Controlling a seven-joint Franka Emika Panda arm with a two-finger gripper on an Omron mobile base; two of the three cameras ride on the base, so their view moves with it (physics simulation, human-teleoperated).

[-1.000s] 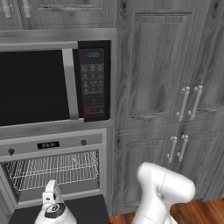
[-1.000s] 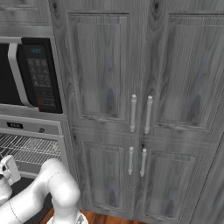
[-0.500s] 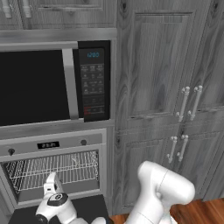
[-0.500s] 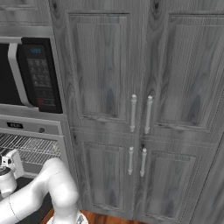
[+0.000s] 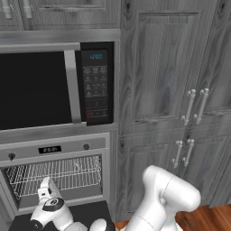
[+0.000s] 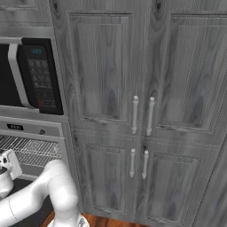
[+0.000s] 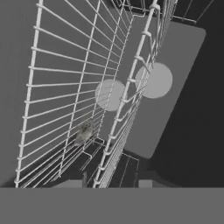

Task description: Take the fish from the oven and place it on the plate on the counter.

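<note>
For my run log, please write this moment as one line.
phase: reaching into oven | gripper: open, empty | fish: on wire rack, not grasped | oven door: open

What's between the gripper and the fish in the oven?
In the hand view, white wires of the oven rack cross between the gripper and the fish; no other object.
</note>
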